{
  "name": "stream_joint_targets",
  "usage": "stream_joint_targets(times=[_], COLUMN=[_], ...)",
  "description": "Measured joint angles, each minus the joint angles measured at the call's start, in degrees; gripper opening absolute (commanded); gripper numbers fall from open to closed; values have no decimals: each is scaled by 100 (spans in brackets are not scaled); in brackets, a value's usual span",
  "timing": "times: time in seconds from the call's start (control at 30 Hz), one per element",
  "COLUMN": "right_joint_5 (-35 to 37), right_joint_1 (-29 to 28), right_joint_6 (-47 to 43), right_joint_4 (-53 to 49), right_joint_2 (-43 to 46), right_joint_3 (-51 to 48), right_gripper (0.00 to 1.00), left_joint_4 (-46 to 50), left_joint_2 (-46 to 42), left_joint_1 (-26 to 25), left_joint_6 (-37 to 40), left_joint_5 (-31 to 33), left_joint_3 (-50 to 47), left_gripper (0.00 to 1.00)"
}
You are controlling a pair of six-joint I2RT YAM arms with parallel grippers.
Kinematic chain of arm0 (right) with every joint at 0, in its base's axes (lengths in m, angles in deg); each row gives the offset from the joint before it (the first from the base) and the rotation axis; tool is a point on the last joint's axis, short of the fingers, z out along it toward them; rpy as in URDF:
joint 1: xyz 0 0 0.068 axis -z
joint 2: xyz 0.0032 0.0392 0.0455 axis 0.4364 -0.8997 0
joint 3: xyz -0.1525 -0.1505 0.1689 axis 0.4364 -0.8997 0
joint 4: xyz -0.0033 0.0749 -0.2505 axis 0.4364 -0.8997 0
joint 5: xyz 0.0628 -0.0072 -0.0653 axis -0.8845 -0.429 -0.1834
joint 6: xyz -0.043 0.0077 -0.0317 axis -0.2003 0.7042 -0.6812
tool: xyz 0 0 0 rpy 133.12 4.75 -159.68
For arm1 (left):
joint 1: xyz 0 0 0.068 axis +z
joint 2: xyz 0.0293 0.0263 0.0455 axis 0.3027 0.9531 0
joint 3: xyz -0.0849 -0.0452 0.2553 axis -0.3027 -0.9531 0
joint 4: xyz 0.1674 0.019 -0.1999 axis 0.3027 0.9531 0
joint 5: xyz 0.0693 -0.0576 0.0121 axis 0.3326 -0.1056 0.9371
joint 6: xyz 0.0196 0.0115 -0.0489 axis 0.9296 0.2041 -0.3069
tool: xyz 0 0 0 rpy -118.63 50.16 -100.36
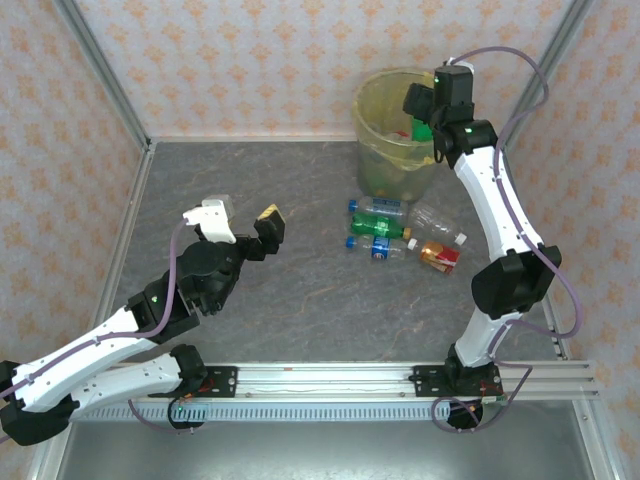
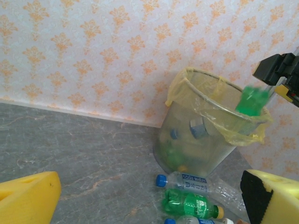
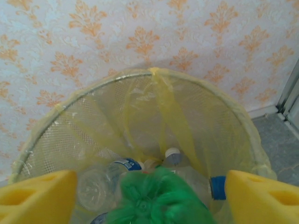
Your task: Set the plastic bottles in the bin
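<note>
Step in hand: drop-off at the bin (image 1: 385, 170), which stands at the far right of the grey table (image 1: 250, 180). The right gripper (image 3: 152, 193) hangs over the bin mouth with its jaws wide. A green bottle (image 2: 252, 99) sits between the yellow pads (image 3: 39, 196) with a gap on each side, and it is blurred in the left wrist view just under the rim line. Judged free of the grip and dropping in. Several bottles already lie at the bottom, among them one with a blue label (image 3: 126, 164). The left gripper (image 1: 240, 222) is raised at mid-left, fully open and empty, facing the bin. Five bottles lie on the table just near of the bin: a clear one with a blue cap (image 1: 378, 208), a green one (image 1: 375, 228), a blue-labelled one (image 1: 385, 248), a crumpled clear one (image 1: 438, 222) and a red-labelled one (image 1: 440, 257). Next move, as judged: lift the right arm clear of the rim, swing it near and down to this cluster, and grip one bottle across its body. Labels show colour blocks and some print, but no brand or word can be read.
</note>
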Motion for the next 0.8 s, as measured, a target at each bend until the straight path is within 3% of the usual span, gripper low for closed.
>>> stream_joint_targets(times=[0.47, 0.8], right_joint_5=[-22, -66], right_joint_1=[0, 0], right_joint_6=[24, 361], right_joint_4=[-289, -98], right_joint_2=[463, 2483], right_joint_3=[-92, -2096], right_gripper=[100, 100], left_joint_4=[-4, -66], left_joint_2=[514, 1311], left_joint_1=[2, 101], left_joint_6=[-2, -160], left_joint_5=[-17, -669], left_joint_3=[2, 116], left_gripper=[99, 99])
